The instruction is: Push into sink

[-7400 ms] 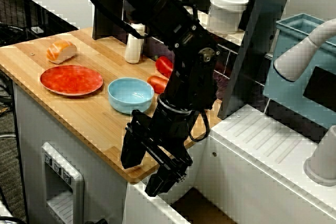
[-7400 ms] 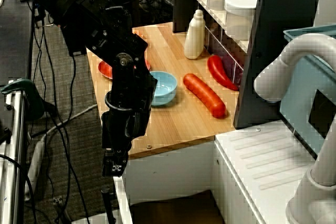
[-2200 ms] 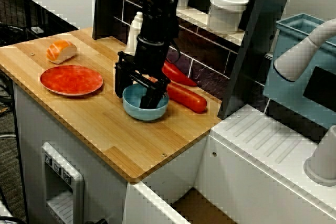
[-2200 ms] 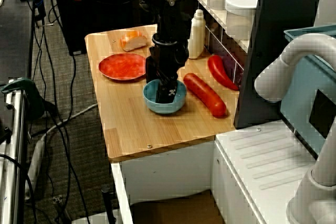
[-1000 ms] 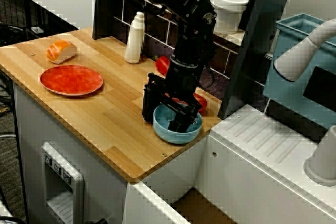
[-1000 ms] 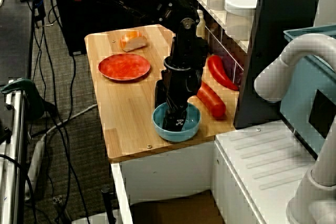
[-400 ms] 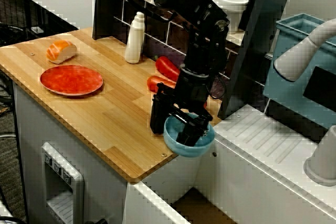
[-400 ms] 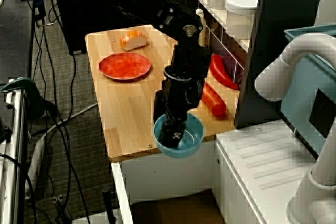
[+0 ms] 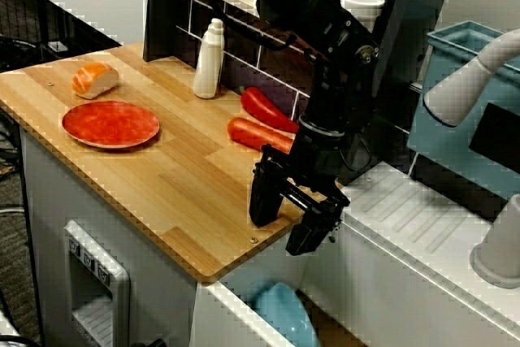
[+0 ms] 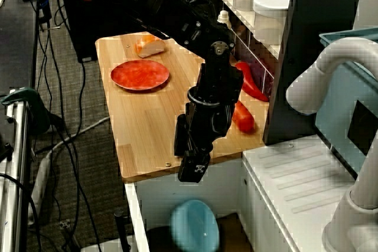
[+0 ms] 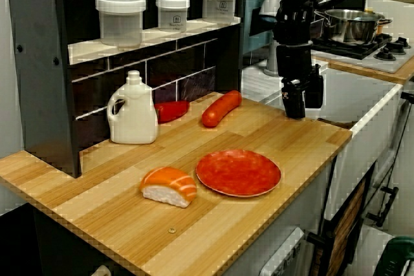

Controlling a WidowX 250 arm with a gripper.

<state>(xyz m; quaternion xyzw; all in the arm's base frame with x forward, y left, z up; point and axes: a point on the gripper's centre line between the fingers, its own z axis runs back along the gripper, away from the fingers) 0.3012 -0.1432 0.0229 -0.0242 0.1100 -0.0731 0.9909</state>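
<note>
We judge the push done, since the blue bowl [image 10: 195, 226] lies tipped down inside the sink [image 9: 223, 310], off the desk [image 9: 154, 176], while our tool [image 9: 294, 215] hangs spread and empty over that edge.

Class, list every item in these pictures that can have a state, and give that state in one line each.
Gripper: open, empty, at the counter's edge above the sink.
Blue bowl: off the counter, tilted, down in the sink.
Red plate: flat on the counter, empty.
Bottle: upright, capped.
Three jars: upright on the shelf, lids on.
Sausage: lying on the counter.
Pot: on the stove.
</note>
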